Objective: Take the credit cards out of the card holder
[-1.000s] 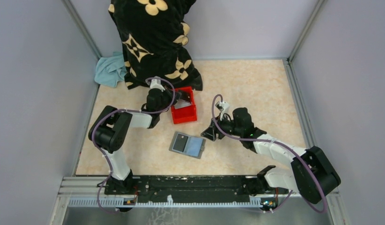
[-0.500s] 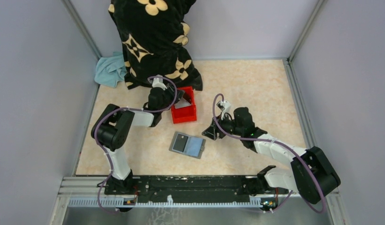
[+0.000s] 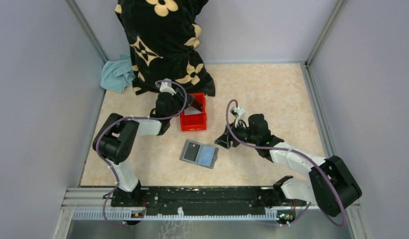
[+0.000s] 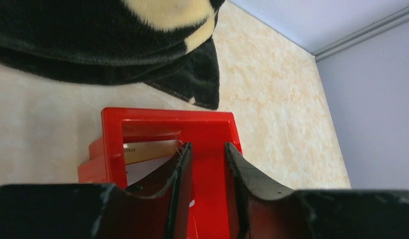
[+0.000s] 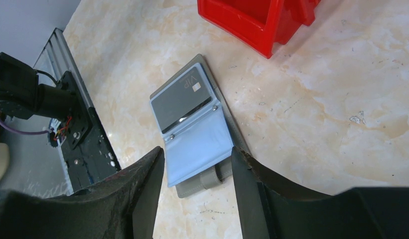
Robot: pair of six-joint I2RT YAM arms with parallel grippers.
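Within the last second the left end effector (image 4: 207, 148) has gone from pinched shut to a narrow gap, and nothing sits between its fingers now. The card it carried appears to have dropped into the red bin (image 4: 167, 114) directly beneath it. From above, a pale grey card (image 3: 194, 111) lies in the bin, where a second ago a dark shape hung from the closed fingers. The wrist view shows a tan-gold card (image 4: 151, 151) just below and left of the fingertips. One more card seems delivered, but the job is not finished. The card holder (image 3: 199, 154) lies open on the bench (image 3: 262, 94), just ahead of the right end effector (image 5: 197, 152), with a dark card (image 5: 181, 99) in the pocket farther from those fingers. That end effector has not moved; its jaws stand wide and empty. The dark card is probably next.
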